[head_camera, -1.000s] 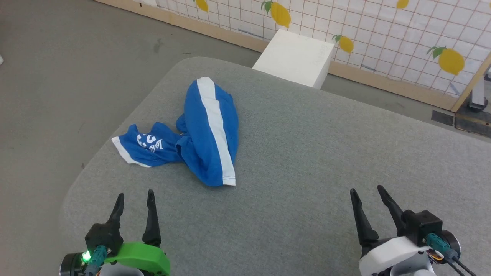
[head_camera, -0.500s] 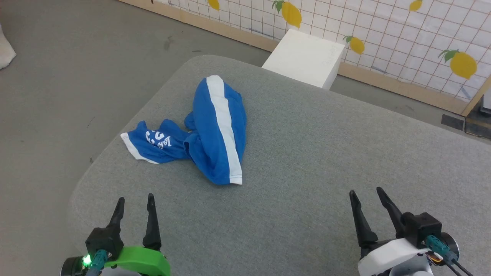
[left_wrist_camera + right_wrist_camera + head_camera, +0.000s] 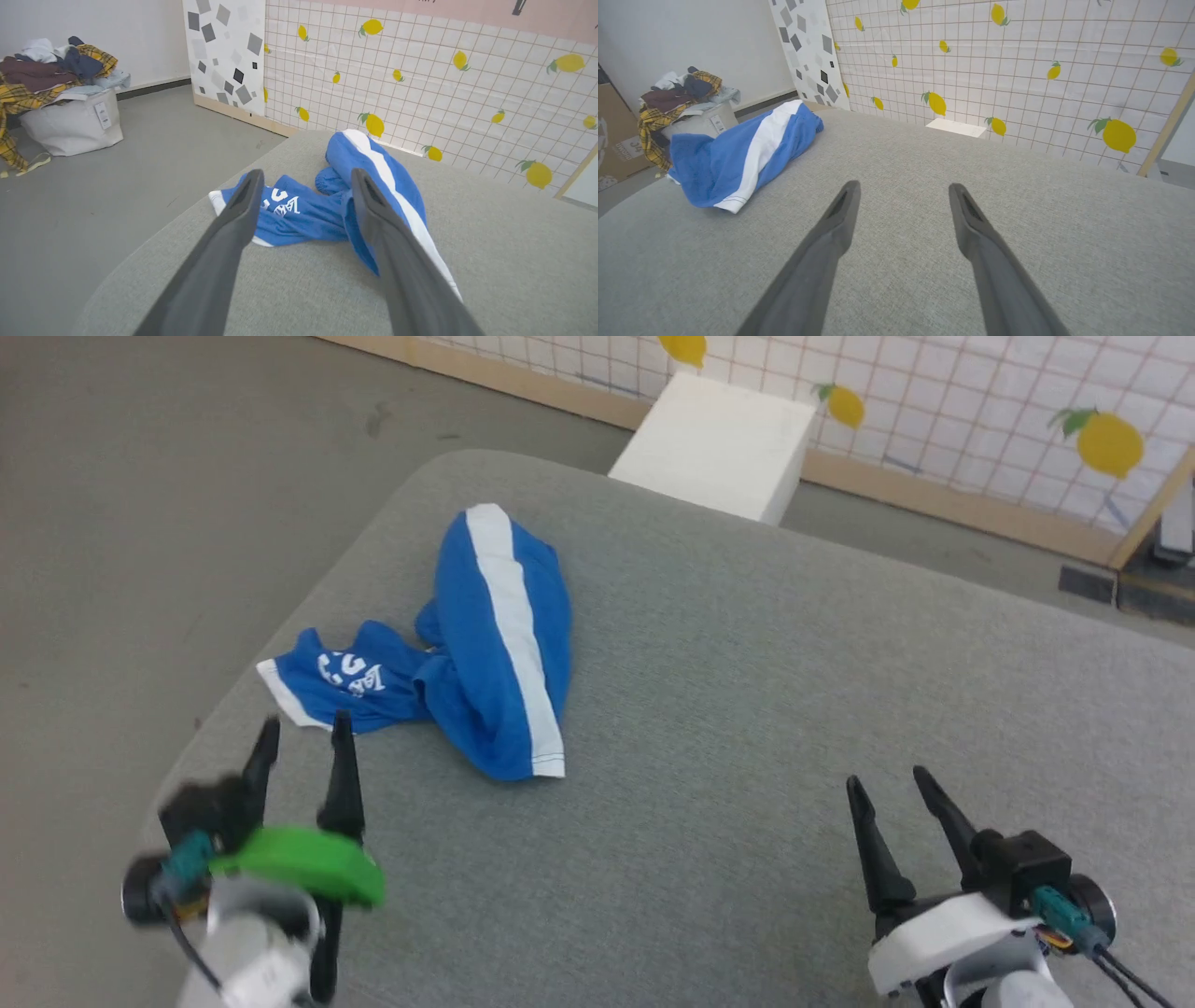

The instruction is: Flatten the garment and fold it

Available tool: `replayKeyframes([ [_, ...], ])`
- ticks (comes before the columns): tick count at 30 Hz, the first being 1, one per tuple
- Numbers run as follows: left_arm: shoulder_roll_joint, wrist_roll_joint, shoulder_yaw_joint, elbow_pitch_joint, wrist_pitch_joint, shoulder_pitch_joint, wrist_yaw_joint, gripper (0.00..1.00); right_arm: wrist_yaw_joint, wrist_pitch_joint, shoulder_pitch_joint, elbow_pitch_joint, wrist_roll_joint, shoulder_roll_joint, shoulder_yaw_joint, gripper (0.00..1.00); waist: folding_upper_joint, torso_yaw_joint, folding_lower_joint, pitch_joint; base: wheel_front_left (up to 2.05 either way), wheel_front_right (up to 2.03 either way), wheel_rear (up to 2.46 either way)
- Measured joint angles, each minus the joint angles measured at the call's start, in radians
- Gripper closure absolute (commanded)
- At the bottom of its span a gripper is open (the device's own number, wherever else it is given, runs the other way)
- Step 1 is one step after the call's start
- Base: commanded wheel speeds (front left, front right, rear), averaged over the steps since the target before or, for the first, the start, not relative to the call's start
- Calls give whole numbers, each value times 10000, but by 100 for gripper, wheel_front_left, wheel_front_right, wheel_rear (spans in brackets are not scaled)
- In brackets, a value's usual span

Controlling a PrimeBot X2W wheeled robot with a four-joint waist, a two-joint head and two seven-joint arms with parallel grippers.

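The garment, bright blue shorts with a broad white stripe, lies crumpled on the left part of the grey table. One leg with white print points toward the table's left edge. My left gripper is open, its tips just short of that printed leg. In the left wrist view the garment sits right beyond the open fingers. My right gripper is open over bare table, far right of the shorts. The right wrist view has the garment at the left.
A white box stands on the floor behind the table, before a lemon-patterned wall. A white laundry bin piled with clothes stands on the grey floor to the left. The table's rounded left edge is close to the garment.
My left gripper has lifted and moved forward toward the printed leg of the garment. The head camera has shifted a little. The right gripper and the garment stay put.
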Motion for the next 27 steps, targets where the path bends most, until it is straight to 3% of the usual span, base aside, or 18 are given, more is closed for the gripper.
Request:
replayKeyframes([
  [4,322,-886,201,1118,1233,-1688,-259,0,0,2,-300,-29,-309,-4,-127,0,0,-312,0,389,0,0,0],
  [10,869,-2067,514,2976,3893,-3711,-376,0,0,102,-578,-232,-604,-4,-309,0,0,-903,0,1090,0,0,0],
  [15,1151,-2525,629,4316,6073,-4556,-25,0,0,198,-642,-493,-788,-4,-537,0,0,-1407,0,1774,0,0,0],
  [19,1206,-2596,552,4911,6993,-4707,119,0,0,240,-730,-656,-869,-8,-602,0,0,-1721,1,2300,0,0,0],
  [24,1235,-2677,500,5120,6964,-4713,61,0,0,270,-774,-698,-905,-8,-673,0,0,-1976,1,2773,0,0,0],
  [25,1254,-2667,497,5110,6788,-4714,50,54,0,274,-779,-696,-907,-6,-677,0,0,-2000,1,2828,0,0,0],
  [26,1258,-2650,520,5093,6326,-4714,65,100,0,274,-787,-686,-907,-10,-675,0,0,-2021,1,2880,0,0,0],
  [27,1246,-2650,516,5118,6042,-4713,63,100,0,282,-797,-673,-905,-12,-662,0,0,-2029,2,2889,0,0,0],
])
